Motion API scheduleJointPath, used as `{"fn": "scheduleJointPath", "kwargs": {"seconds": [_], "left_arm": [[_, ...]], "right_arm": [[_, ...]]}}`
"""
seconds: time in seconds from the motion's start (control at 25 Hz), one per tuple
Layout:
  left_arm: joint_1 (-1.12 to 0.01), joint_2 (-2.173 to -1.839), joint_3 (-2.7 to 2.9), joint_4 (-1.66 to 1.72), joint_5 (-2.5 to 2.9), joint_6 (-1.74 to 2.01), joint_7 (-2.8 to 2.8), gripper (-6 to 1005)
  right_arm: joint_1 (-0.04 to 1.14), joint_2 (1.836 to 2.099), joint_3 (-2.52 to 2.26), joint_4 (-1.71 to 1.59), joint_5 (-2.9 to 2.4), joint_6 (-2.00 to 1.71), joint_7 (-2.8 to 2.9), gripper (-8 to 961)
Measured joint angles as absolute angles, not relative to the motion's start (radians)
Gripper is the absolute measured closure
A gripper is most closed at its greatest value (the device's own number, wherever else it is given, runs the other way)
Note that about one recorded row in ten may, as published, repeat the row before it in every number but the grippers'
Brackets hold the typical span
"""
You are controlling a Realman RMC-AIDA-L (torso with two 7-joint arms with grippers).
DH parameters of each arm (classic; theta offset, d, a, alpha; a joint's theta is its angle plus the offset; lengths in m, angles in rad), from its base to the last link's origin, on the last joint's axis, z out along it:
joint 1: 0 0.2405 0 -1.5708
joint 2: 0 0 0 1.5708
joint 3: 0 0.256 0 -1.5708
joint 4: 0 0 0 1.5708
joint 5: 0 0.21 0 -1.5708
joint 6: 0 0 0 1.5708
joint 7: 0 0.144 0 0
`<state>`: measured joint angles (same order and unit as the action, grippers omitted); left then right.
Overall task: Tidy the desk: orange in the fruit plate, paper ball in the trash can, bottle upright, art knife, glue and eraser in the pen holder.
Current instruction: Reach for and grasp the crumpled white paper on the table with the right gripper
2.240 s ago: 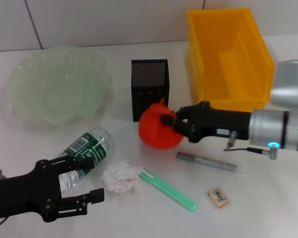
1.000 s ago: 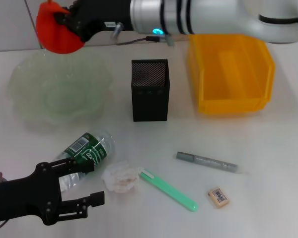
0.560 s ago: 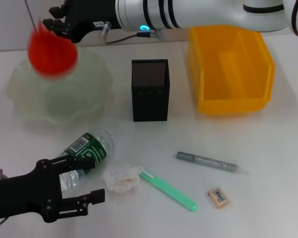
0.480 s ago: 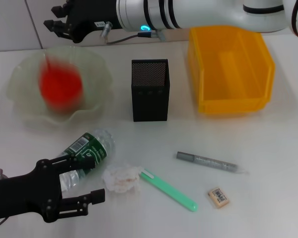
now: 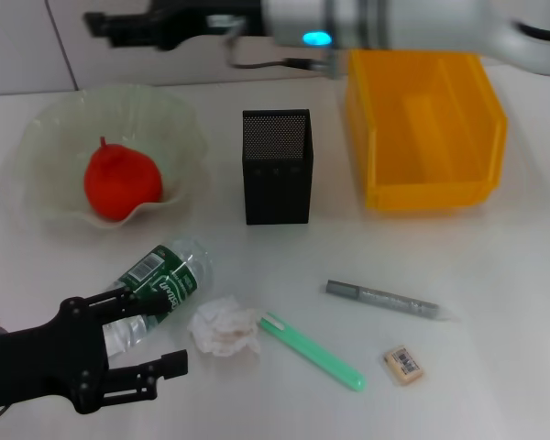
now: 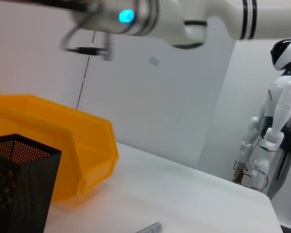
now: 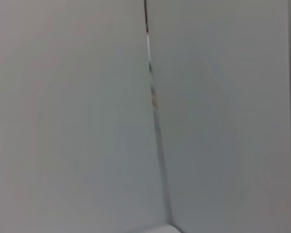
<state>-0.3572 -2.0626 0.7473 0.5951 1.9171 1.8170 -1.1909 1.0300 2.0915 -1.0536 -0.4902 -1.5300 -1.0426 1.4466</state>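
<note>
Orange (image 5: 121, 181) sits in the fruit plate (image 5: 46, 124); five items left
Right tool (image 5: 105, 22) wide, empty; left tool (image 5: 133, 344) wide by lying bottle (image 5: 156, 284)

We saw a white worktop (image 5: 495, 275) before a tiled wall (image 5: 9, 46). Off to the side, in the left wrist view, stood a white humanoid robot (image 6: 276, 116).

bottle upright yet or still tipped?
Tipped. The bottle lies on its side on the desk, label up, beside the paper ball, with the left gripper at it.
</note>
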Motion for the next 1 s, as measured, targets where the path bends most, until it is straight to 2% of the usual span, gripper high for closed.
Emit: {"fn": "scheduleJointPath", "kwargs": {"seconds": [0.2,0.4,0.52,0.68,1.0], "left_arm": [[-0.341,-2.061,0.745,0.603,1.916,1.817,-1.19,199],[-0.326,-2.055,0.736,0.606,1.916,1.817,-1.19,199],[-0.319,-2.051,0.726,0.609,1.916,1.821,-1.19,199],[-0.317,-2.05,0.719,0.607,1.918,1.823,-1.192,199],[-0.308,-2.05,0.719,0.609,1.917,1.824,-1.19,199]], "right_arm": [[0.728,2.078,-1.109,-0.844,-1.548,-1.285,1.644,187],[0.53,2.071,-1.122,-1.226,-1.787,-1.482,1.828,191],[0.502,2.074,-1.118,-1.386,-1.963,-1.616,1.964,191],[0.54,2.076,-1.131,-1.449,-2.098,-1.753,2.068,191],[0.572,2.082,-1.291,-1.488,-2.234,-1.758,2.105,192]]}}
